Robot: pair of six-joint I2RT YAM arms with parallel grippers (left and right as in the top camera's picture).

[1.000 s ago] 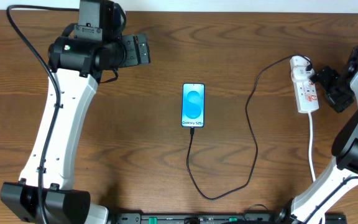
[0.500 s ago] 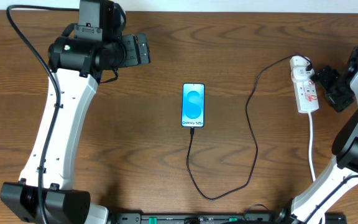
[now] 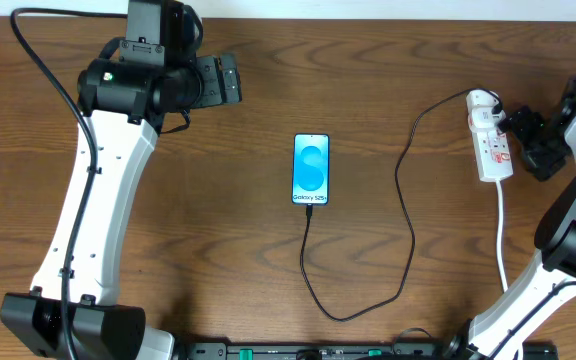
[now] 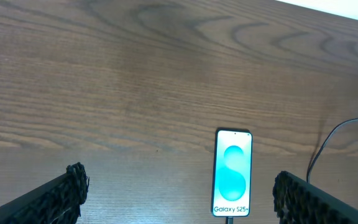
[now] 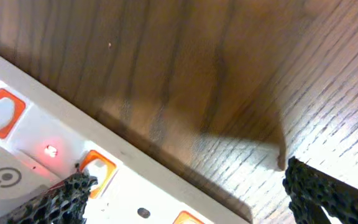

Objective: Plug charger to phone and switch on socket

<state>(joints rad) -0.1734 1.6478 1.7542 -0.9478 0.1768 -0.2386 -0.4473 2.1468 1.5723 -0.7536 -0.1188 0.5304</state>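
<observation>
Phone [image 3: 310, 168] lies flat mid-desk [image 3: 218, 230], screen up, well apart from left gripper [image 3: 226, 80], which hangs over the far left part of the desk. Charger [image 3: 408, 215] meets the phone's bottom edge, loops toward the near edge, then runs up to the far end of the socket [image 3: 490, 140] at right. Right gripper [image 3: 520, 133] sits just beside the socket's right side. Left wrist view: phone [image 4: 232, 173] lies between the two fingers [image 4: 67, 193] and ahead of them, left gripper [image 4: 185, 202] spread wide with nothing in it; screen reads "Galaxy S25+", too small to read sharply from overhead. Right wrist view gives detail that overhead lacks: socket [image 5: 23, 112] has orange-rimmed switches, a small red light [image 5: 50, 150] glowing, and a power symbol beside it. Right gripper [image 5: 185, 199] is spread wide, one finger [image 5: 67, 196] over the socket next to a switch, the other over bare desk; cannot tell if it touches.
</observation>
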